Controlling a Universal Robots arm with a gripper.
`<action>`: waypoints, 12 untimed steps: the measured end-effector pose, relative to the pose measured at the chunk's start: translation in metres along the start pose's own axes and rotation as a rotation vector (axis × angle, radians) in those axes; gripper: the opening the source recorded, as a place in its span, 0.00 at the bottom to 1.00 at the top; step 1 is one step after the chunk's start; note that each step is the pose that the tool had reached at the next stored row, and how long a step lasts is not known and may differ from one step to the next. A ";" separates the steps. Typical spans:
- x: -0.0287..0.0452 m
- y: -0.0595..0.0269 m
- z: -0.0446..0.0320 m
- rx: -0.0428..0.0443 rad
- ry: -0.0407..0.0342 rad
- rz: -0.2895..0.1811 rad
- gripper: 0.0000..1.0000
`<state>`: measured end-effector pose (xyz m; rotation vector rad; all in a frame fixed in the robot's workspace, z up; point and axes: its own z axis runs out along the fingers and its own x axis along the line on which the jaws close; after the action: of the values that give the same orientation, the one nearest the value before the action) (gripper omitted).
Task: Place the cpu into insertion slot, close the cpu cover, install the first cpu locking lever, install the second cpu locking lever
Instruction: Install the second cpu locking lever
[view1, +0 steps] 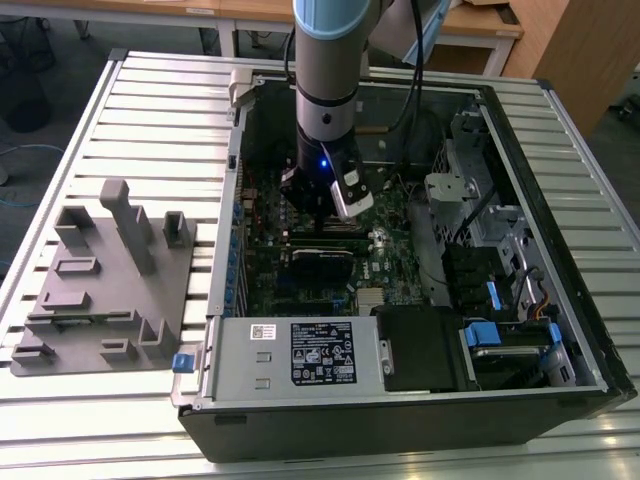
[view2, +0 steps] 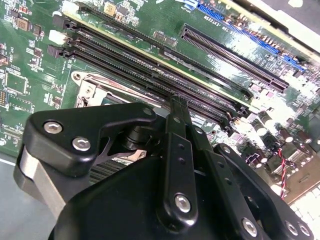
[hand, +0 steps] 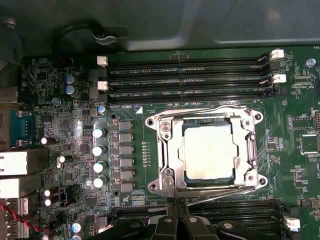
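The cpu (hand: 208, 151) is lying in the socket with the cover (hand: 205, 150) closed flat around it. The gripper (hand: 176, 216) is at the socket's edge, fingers pressed together and working on a locking lever. If it is pushing a lever off its hook, the wire may be springing back and leaving the cover unlocked.

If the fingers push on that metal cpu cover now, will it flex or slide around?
The cpu cover is a thin metal frame lying flat over the cpu, so it would probably flex slightly under a push. It looks held in the socket by levers along its edges, so sliding seems unlikely.
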<state>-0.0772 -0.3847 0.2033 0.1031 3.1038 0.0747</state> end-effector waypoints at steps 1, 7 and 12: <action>0.0000 0.0000 0.0000 0.0000 0.0000 0.000 0.10; 0.0009 -0.0001 0.0002 -0.0016 0.0000 0.000 0.10; 0.0055 -0.0004 0.0001 -0.0113 0.0008 0.000 0.10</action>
<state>-0.0827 -0.3848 0.2030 0.1034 3.1038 0.0923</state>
